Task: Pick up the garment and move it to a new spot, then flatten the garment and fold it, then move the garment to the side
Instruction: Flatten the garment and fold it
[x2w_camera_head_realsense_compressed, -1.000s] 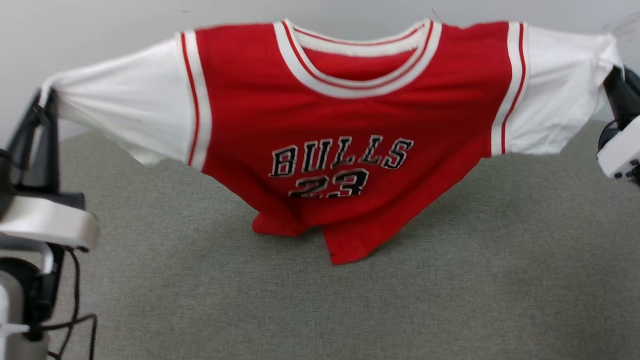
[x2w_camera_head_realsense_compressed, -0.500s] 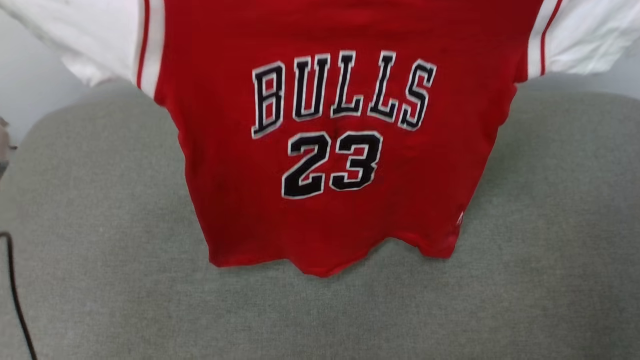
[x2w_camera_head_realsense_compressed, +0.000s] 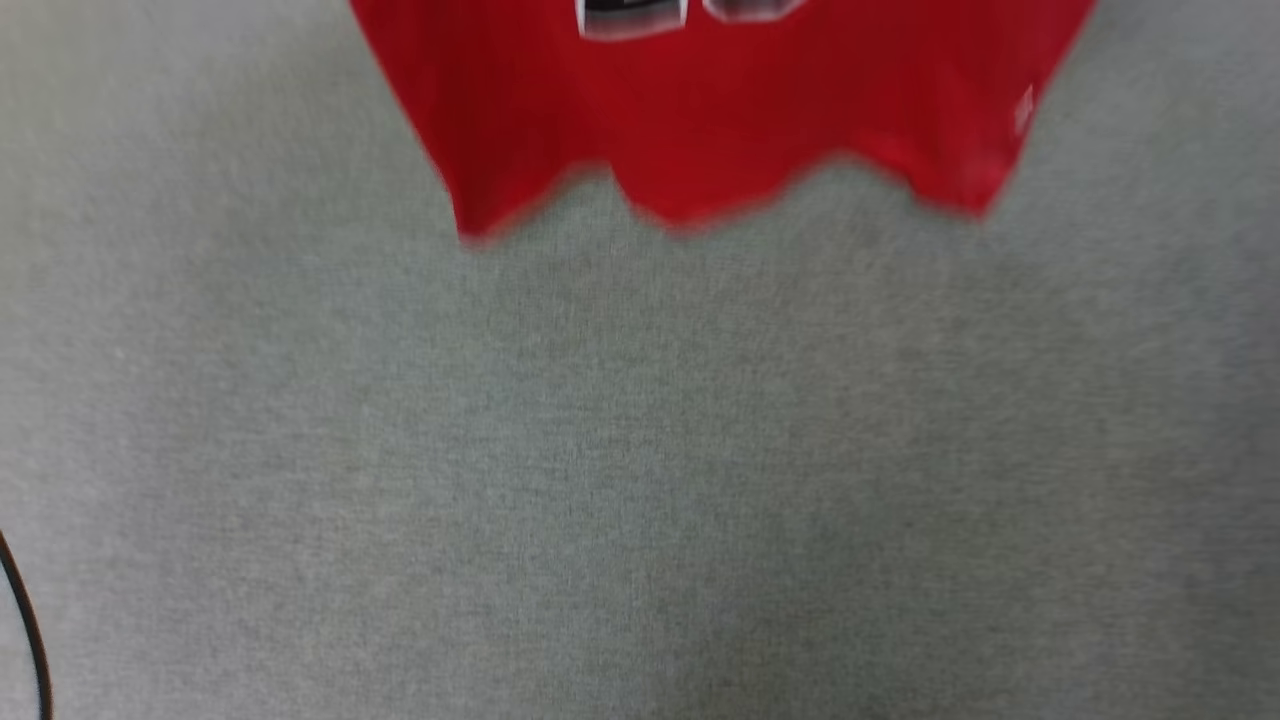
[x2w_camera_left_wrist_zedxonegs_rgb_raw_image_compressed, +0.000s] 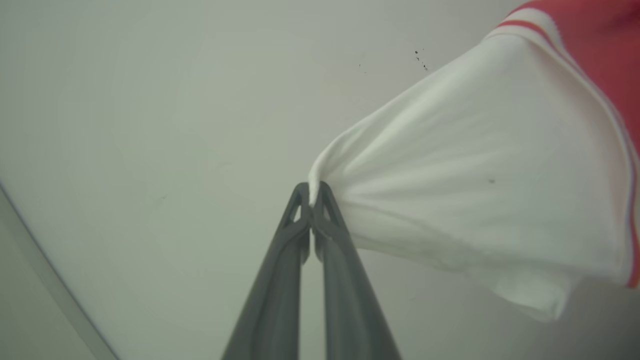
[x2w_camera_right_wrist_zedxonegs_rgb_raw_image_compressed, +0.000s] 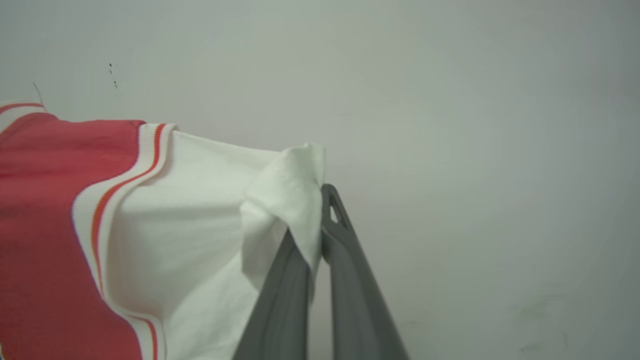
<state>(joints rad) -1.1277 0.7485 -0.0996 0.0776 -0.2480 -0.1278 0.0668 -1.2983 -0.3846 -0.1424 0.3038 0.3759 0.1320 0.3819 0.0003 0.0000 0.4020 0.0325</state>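
Note:
The garment (x2w_camera_head_realsense_compressed: 720, 100) is a red jersey; in the head view its lower body and wavy hem hang at the top, clear of the grey surface. The bottoms of black, white-edged digits show at the frame's upper edge. In the left wrist view my left gripper (x2w_camera_left_wrist_zedxonegs_rgb_raw_image_compressed: 312, 192) is shut on the tip of one white sleeve (x2w_camera_left_wrist_zedxonegs_rgb_raw_image_compressed: 480, 180), which stretches away to the right toward the red body. In the right wrist view my right gripper (x2w_camera_right_wrist_zedxonegs_rgb_raw_image_compressed: 320, 200) is shut on the bunched end of the other white sleeve (x2w_camera_right_wrist_zedxonegs_rgb_raw_image_compressed: 200, 215), with red-striped trim and red cloth to the left.
A grey fabric-covered surface (x2w_camera_head_realsense_compressed: 640, 480) spreads below the hem. A black cable (x2w_camera_head_realsense_compressed: 25, 630) curves at the lower left edge. Both wrist views face a pale wall (x2w_camera_left_wrist_zedxonegs_rgb_raw_image_compressed: 150, 125).
The head camera has tilted down, so the picture has shifted. The jersey, stretched by its sleeves, has risen: its hem lay crumpled on the surface a second ago and now hangs free.

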